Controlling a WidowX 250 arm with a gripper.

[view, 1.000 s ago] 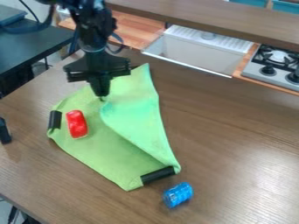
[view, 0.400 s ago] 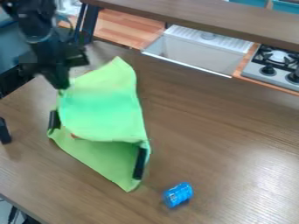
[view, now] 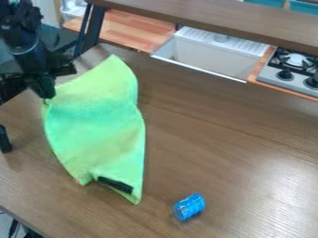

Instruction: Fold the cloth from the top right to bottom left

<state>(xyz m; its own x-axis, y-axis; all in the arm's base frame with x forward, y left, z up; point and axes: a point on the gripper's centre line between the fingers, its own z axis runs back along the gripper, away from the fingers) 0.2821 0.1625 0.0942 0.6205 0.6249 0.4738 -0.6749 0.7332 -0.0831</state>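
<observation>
Plainly, the pincer is pressed together on an edge of the green cloth, pinching it at the cloth's upper left side. From that pinch the cloth spreads rightward and downward over the tabletop, with one rounded tip above and to the right of the pincer and a pointed one well below and to the right. Near that lower tip, a short black piece lies slantwise against the cloth. The red object is hidden under the cloth. Below and slightly left of the pincer, a black object stands at the view's edge. Well apart from the pincer, down to the right, a blue can lies tilted; its print is too small to read. Farther off, up and to the right, are a sink and a stove.
</observation>
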